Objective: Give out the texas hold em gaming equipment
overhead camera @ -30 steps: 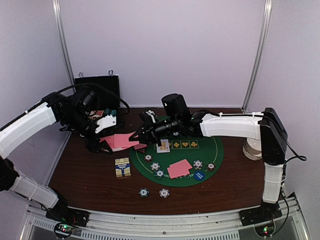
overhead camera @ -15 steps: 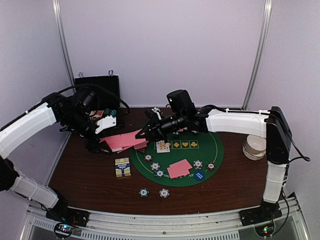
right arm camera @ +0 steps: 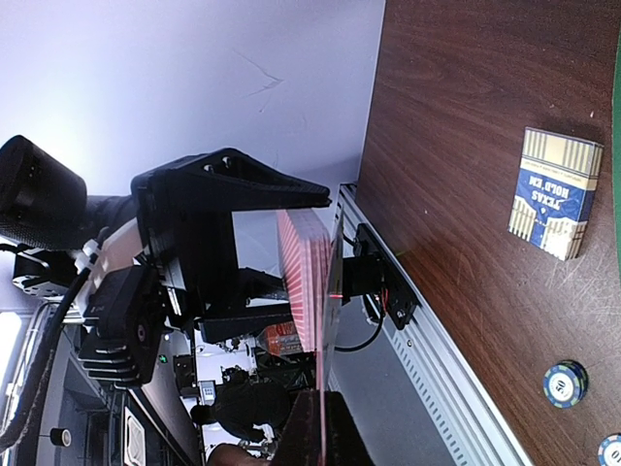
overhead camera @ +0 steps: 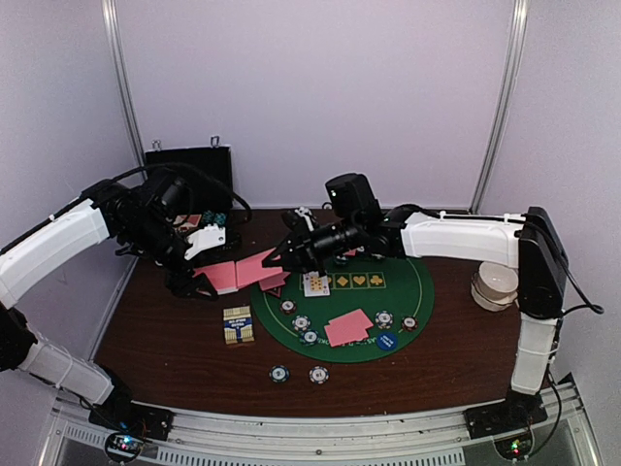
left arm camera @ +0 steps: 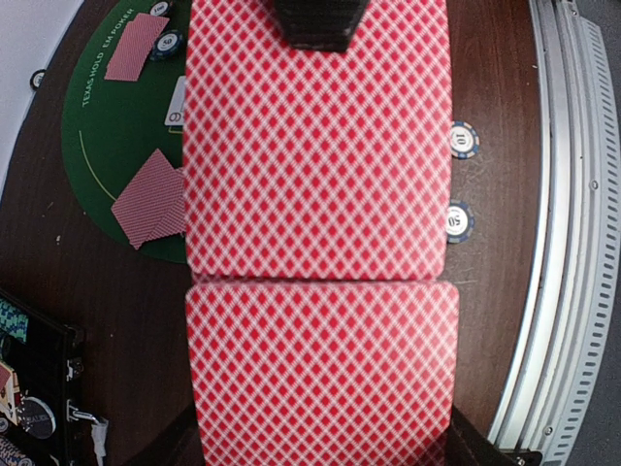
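Top external: dark wooden table (overhead camera: 175,340), green felt mat (overhead camera: 417,291), pale walls (overhead camera: 320,97) | left gripper (overhead camera: 207,279) jaws clamped on pink-backed deck (overhead camera: 221,276), above table's left side | right gripper (overhead camera: 276,260) jaws pinched together on single pink card (overhead camera: 254,265), card abutting deck, at mat's left edge

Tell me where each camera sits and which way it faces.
Top: above and behind the bases, looking down on the table and mat; both arms show, left gripper and right gripper meet at the deck.
Left wrist: looks down past its deck and the pinched card to mat and chips; own fingers barely show.
Right wrist: looks sideways at the left gripper, deck edge-on; own fingers at bottom.
Shared: deck, all three.
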You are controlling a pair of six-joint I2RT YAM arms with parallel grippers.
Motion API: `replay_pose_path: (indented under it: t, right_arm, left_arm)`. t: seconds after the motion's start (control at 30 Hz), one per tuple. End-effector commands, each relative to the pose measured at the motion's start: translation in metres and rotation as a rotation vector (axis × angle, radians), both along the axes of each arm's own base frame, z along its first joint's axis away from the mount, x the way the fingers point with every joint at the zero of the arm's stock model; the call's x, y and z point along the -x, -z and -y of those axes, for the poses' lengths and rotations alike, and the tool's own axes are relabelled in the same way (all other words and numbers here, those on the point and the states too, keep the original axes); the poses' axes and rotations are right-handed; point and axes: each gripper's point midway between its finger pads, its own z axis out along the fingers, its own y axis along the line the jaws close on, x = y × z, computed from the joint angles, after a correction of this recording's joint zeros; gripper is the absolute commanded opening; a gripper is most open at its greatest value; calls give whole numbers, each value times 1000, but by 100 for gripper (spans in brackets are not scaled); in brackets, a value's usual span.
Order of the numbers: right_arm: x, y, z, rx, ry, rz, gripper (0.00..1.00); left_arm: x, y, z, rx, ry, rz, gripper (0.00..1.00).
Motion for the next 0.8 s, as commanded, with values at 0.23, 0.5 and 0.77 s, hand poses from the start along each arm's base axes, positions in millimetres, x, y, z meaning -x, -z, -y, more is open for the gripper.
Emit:
replay_pose_path:
  t: [0.23,0.5,0.77]
  right_arm:
    - [11,-7,-1,-84,-5,-17,2]
    - [15,27,-3,-35,2,-40,4]
    - [39,101,-39,62,-59,-94,7]
  left_arm:
    - [0,-11,2,33,8,39,0]
    - [1,-11,1,32,10,38,0]
    - [3,-13,-1,32,8,45,0]
